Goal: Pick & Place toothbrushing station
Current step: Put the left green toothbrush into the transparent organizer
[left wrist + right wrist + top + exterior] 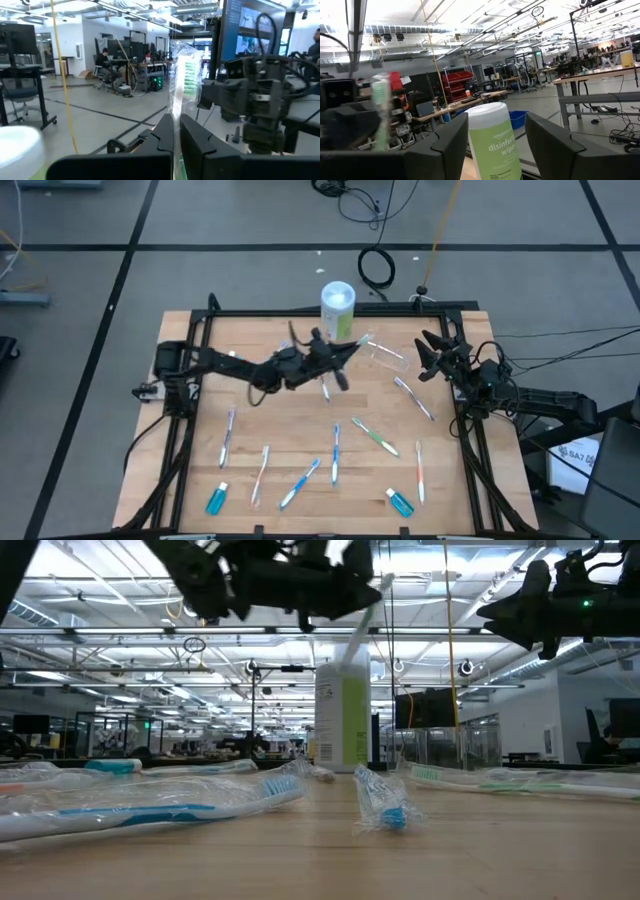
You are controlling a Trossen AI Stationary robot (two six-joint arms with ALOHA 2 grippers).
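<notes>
Both claws up: left claw (176, 131) clamps green toothbrush (189, 75) (wrapped); right claw (495, 145) gapes empty.

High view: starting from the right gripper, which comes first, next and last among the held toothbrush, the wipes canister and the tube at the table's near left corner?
From the right gripper:
1. Held toothbrush, just beside it.
2. Wipes canister, at the far edge, middle.
3. Tube, near left corner.

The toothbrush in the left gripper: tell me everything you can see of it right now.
The toothbrush has green and white bristles and sits sealed in a clear, crinkly plastic wrapper. The left gripper is shut on its upper part, holding it upright above the table, head up and clear of the fingers. Nothing else touches it. Its handle hangs below the fingers.
</notes>
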